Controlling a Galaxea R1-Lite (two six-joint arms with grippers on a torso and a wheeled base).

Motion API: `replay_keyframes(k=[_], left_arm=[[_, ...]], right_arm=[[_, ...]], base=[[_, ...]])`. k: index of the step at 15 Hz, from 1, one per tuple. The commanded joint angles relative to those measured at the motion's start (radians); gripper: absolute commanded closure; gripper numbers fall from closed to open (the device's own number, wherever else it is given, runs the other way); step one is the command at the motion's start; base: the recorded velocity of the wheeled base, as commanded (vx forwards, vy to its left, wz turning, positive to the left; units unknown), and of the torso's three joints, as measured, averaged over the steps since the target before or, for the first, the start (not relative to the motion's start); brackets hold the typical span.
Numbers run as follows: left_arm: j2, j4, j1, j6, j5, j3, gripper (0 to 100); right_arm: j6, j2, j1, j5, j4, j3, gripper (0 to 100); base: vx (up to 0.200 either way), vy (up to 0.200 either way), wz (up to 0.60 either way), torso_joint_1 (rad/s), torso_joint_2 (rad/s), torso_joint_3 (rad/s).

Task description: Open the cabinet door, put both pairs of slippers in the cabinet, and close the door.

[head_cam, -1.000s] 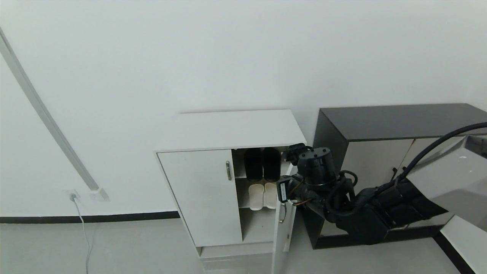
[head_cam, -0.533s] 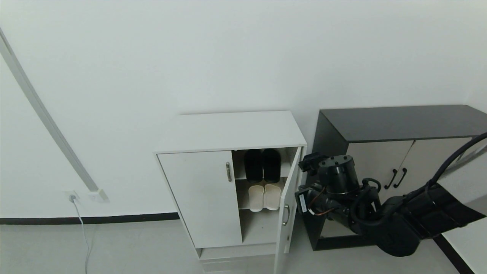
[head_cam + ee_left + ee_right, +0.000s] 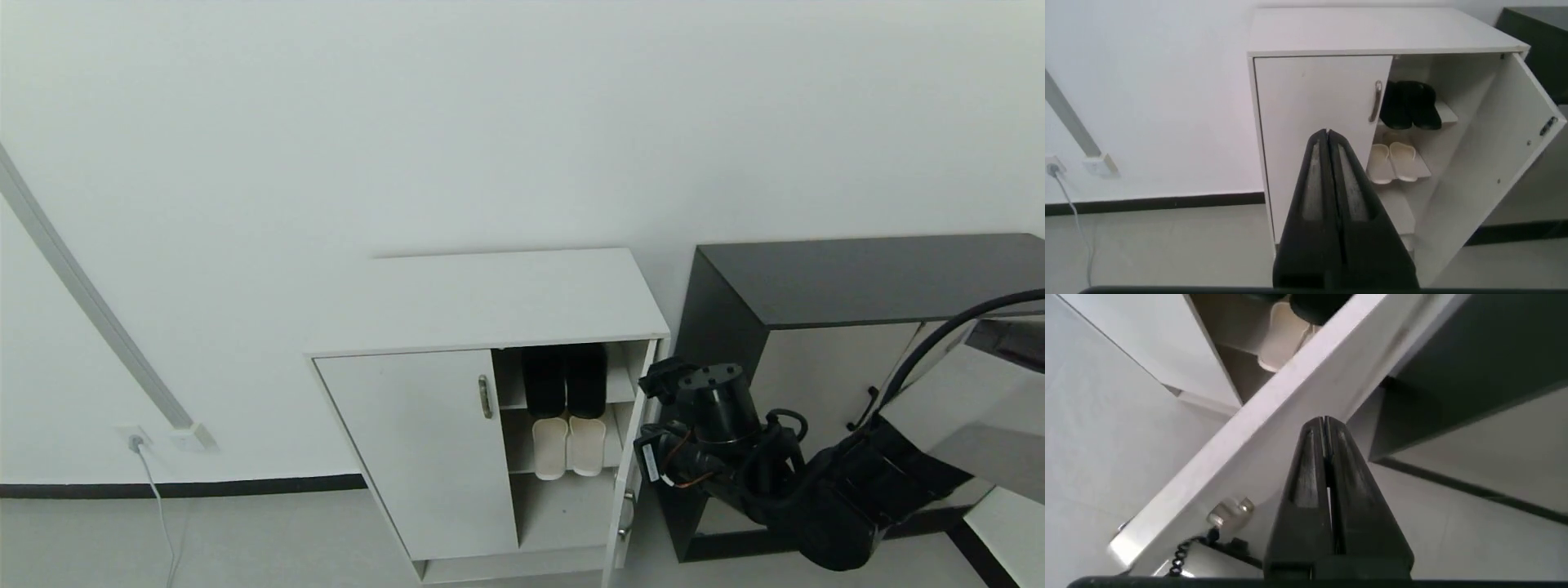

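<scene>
The white cabinet [image 3: 490, 302] stands against the wall with its left door shut and its right door [image 3: 630, 465] swung open. Inside, a black pair of slippers [image 3: 563, 380] rests on the upper shelf and a white pair [image 3: 567, 445] on the shelf below. My right gripper [image 3: 658, 380] is shut and sits at the outer side of the open door; in the right wrist view its tips [image 3: 1325, 421] meet the door panel [image 3: 1290, 425]. My left gripper [image 3: 1328, 133] is shut and empty, held back from the cabinet front [image 3: 1315, 122], with both slipper pairs [image 3: 1413, 104] [image 3: 1398, 162] beyond it.
A dark cabinet [image 3: 857, 278] stands close to the right of the white one, leaving a narrow gap where my right arm is. A wall socket with a cable [image 3: 135, 445] and a slanted conduit [image 3: 82, 286] are on the left. Bare floor [image 3: 204, 539] lies in front.
My right arm has moved a little lower at the outer side of the open door, and the door has swung a little toward the cabinet. The head camera has shifted.
</scene>
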Motion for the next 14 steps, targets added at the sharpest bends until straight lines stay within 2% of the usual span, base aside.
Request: replay_keyframes(k=[1, 14], left_arm=[[0.001, 0.001, -0.001, -0.001, 0.000, 0.000, 100], [0.001, 0.001, -0.001, -0.001, 0.000, 0.000, 100]], right_arm=[[-0.001, 0.066, -0.009, 0.007, 0.003, -0.054, 100], [0.006, 0.300, -0.029, 0.008, -0.002, -0.395, 100]], base=[[0.000, 0.000, 0.00, 0.000, 0.00, 0.000], [0.000, 0.000, 0.00, 0.000, 0.00, 0.000]])
